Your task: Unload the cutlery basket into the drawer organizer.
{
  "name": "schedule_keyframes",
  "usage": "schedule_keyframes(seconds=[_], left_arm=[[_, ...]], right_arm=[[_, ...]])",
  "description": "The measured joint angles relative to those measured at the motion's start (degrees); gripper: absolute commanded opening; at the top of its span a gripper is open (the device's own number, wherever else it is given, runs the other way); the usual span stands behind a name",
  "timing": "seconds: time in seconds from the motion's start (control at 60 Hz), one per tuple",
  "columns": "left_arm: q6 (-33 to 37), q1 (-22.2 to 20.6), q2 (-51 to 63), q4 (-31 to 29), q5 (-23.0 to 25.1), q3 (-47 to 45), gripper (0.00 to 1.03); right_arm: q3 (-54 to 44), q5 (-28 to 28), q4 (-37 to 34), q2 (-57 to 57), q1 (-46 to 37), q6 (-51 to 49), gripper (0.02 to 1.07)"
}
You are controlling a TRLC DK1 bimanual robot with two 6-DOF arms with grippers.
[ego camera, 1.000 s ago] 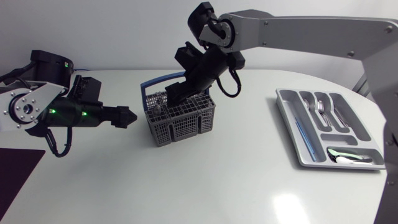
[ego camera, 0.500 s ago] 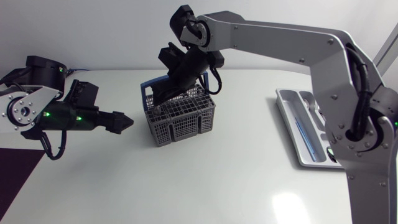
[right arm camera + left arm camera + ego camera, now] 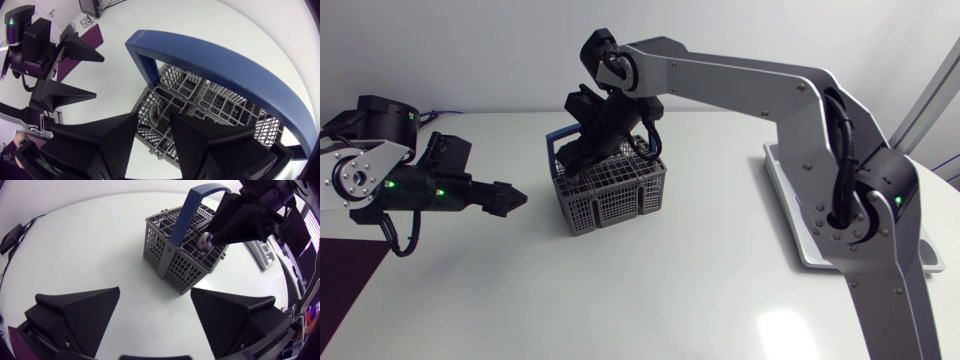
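Standing on white table (image 3: pixel 670 290), basket (image 3: pixel 616 190) meets right claw (image 3: pixel 155 119), grip unclear; left claw (image 3: pixel 155 292) apart.

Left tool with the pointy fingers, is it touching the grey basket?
Apart. The head view shows bare white table between the left tool and the basket; the left wrist view shows the same gap.

Bright, even overhead light; soft shadows; heavy fisheye in both wrist views.
Head view: white table (image 3: pixel 650 290) shows a glare patch at lower right of the frame and only a faint shadow around the cutlery basket (image 3: pixel 615 195). Wrist views bend hard toward their edges, and nearby matte black surfaces lose detail.
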Motion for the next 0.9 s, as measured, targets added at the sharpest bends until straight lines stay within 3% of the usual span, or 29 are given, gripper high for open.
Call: schedule_keyframes(seconds=[0.683, 0.9], left_arm=[[0.0, 0.2, 0.09, 0.5, 0.15, -1.86, 0.99], [0.0, -0.2, 0.09, 0.48, 0.15, -2.78, 0.99]], right_arm=[[1.51, -2.12, -1.92, 2.25, 0.59, 0.11, 0.11], [1.51, -4.11, -1.79, 2.27, 0.44, 0.09, 0.09]])
